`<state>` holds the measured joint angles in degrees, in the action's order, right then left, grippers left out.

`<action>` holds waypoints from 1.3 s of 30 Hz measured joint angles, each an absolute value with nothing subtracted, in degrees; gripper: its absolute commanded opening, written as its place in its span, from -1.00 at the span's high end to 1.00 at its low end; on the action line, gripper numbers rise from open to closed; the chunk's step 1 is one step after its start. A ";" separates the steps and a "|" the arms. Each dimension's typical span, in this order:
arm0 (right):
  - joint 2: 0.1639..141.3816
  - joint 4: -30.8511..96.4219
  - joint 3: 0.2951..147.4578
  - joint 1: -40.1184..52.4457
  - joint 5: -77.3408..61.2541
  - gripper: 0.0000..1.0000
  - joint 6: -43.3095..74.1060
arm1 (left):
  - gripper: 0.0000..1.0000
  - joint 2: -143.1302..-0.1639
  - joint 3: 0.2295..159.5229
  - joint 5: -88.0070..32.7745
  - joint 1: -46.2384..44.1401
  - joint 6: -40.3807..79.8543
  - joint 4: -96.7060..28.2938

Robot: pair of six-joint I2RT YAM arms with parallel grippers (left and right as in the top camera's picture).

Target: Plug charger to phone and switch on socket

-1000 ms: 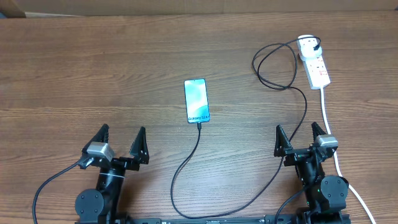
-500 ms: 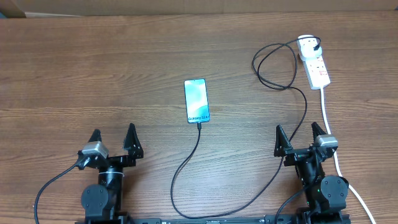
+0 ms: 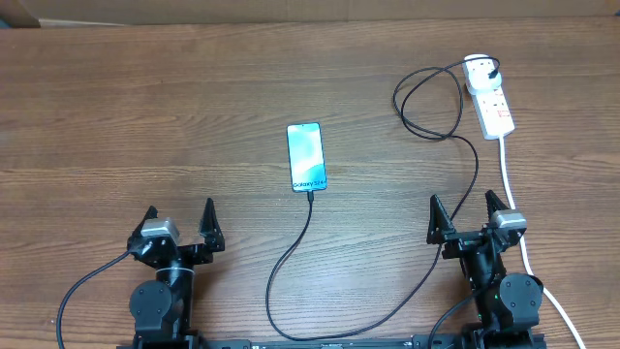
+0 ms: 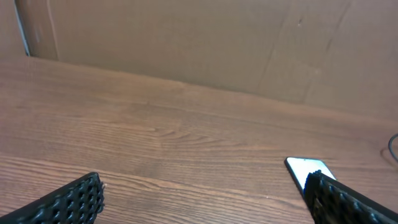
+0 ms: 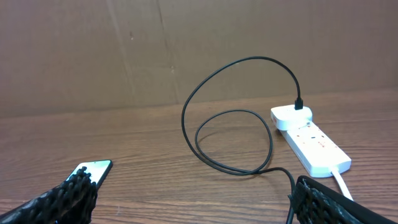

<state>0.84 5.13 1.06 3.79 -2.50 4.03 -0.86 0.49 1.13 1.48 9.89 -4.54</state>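
Left gripper (image 3: 180,215): nearest, left side; fingers spread wide, holding nothing
Right gripper (image 3: 462,206): nearest, right side; fingers spread wide, empty; white cord (image 3: 509,174) just beside it
Charger (image 3: 311,201): tip meets the phone's near end; cable loops away right to the socket
Phone (image 3: 306,157): mid-table, screen up; "Galaxy S24" at its near end
Socket (image 3: 489,97): far right; red-marked switches, print too small to read; black plug in its far end

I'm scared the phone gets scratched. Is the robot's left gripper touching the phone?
Apart. The overhead view shows bare table between the left gripper and the phone; its open jaws hold nothing.
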 measured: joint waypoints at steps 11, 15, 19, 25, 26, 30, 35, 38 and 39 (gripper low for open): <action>0.84 5.15 1.06 3.79 -2.50 -1.00 4.03 | -0.99 -0.86 0.49 1.08 1.48 5.45 -4.56; 0.84 5.15 1.06 3.79 -2.50 -1.00 4.03 | -0.99 -0.86 0.49 1.10 1.45 2.92 -4.56; 0.84 5.15 1.06 3.79 -2.50 -1.00 4.03 | -0.99 -0.86 0.49 1.13 1.45 1.65 -4.56; 0.84 5.13 1.06 3.79 -2.50 -1.00 4.05 | -0.99 -0.86 0.49 1.13 1.45 1.06 -4.56; 0.84 5.15 1.06 3.79 -2.48 -1.00 4.05 | -0.99 -0.86 0.49 1.13 1.48 1.06 -4.56; 0.84 5.15 1.06 3.79 -2.50 -1.00 4.03 | -0.99 -0.86 0.49 1.15 1.45 1.30 -4.56; 0.84 5.13 1.06 3.79 -2.50 -1.00 4.05 | -0.99 -0.86 0.49 1.15 1.48 1.30 -4.56; 0.84 5.15 1.06 3.79 -2.48 -1.00 4.05 | -0.99 -0.86 0.49 1.15 1.45 1.32 -4.54; 0.84 5.15 1.06 3.79 -2.48 -1.00 4.03 | -0.99 -0.86 0.49 1.15 1.48 1.32 -4.54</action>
